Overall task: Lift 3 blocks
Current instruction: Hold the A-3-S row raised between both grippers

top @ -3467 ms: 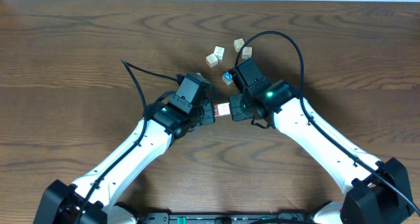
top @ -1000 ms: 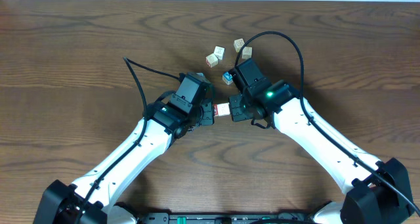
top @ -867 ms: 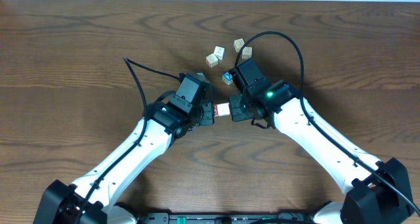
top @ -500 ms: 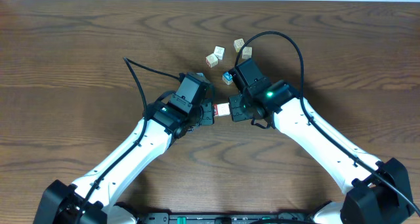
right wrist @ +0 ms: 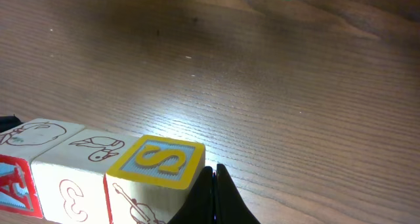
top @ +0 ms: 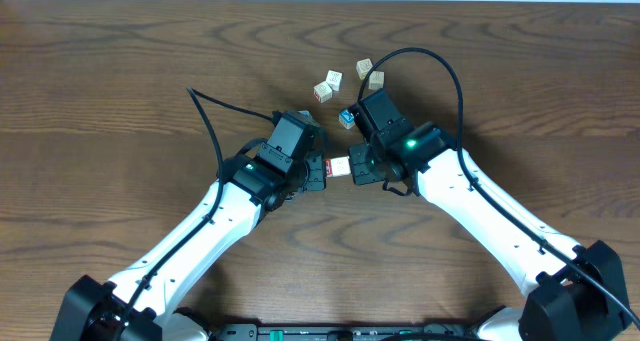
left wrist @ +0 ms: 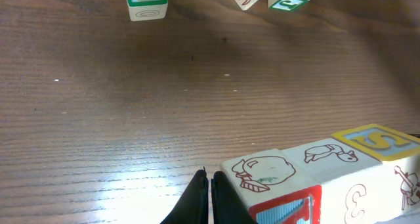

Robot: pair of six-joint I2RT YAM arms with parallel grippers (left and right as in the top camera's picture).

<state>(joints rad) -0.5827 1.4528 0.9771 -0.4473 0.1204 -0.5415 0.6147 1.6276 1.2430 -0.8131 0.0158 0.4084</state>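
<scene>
**Row of three cubes, pinned end to end between two closed grippers**

Item: your row of three small wooden alphabet cubes (top: 339, 166) is held over mid-table, between the two arms.
- Left end: red-faced wooden cube (left wrist: 285, 203).
- Middle: pale wooden cube with line drawings (left wrist: 331, 155).
- Right end: yellow-framed wooden cube (right wrist: 157, 159).

Grip: your left gripper (left wrist: 210, 196) has its fingers pressed together, tips against the red-faced end. Your right gripper (right wrist: 213, 196) is pressed together likewise, against the yellow-framed end. The row is clear of the dark wood-grain table (top: 120, 81).

Room: a blue-faced loose cube (top: 347, 118) lies just beside the right wrist. Four more loose cubes (top: 327, 86) lie near, towards the far edge. That edge runs well apart from the row. You have bare wood to left and right of the arms.

Lettering: a yellow "S" reads on the yellow-framed cube. The red face shows part of a red letter, cut off by the frame. The middle cube's red character is unreadable.
</scene>
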